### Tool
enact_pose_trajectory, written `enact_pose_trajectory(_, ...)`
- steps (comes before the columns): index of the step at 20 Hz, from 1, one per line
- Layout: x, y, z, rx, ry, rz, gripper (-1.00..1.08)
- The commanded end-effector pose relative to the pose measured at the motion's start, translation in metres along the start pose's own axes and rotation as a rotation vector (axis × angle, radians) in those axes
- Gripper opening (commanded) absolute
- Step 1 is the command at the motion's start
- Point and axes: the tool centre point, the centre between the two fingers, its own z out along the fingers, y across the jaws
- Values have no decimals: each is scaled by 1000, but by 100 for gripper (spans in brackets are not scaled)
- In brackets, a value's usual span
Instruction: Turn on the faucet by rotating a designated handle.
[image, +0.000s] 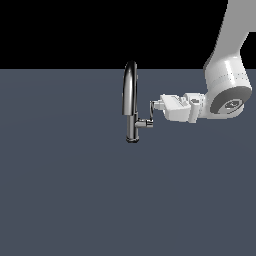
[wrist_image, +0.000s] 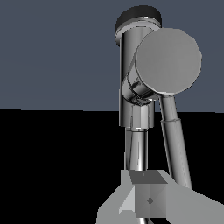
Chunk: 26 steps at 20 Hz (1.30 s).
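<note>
The faucet (image: 131, 102) stands upright on the gray table (image: 60, 190), its handle (image: 149, 118) sticking out sideways toward the exterior view's right, with a thin blade rising at its end. The end effector (image: 156, 105) reaches in horizontally from the right, its tips at the blade. I cannot tell whether it is clenched or released.

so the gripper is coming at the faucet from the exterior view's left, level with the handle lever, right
Not quite: the gripper reaches in from the exterior view's right, not its left. The exterior view shows the white arm on that side of the faucet, with the gripper about level with the thin handle lever.
</note>
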Motion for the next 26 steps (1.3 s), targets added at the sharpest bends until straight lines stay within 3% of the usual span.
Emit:
enact_pose_trajectory(1,-2,8,1,-6,-4,1,-100)
enact_pose_trajectory(9,-4,27,1,-6,-4,1,-100)
enact_pose_trajectory(26,32,77,1,-6,-3,1,-100)
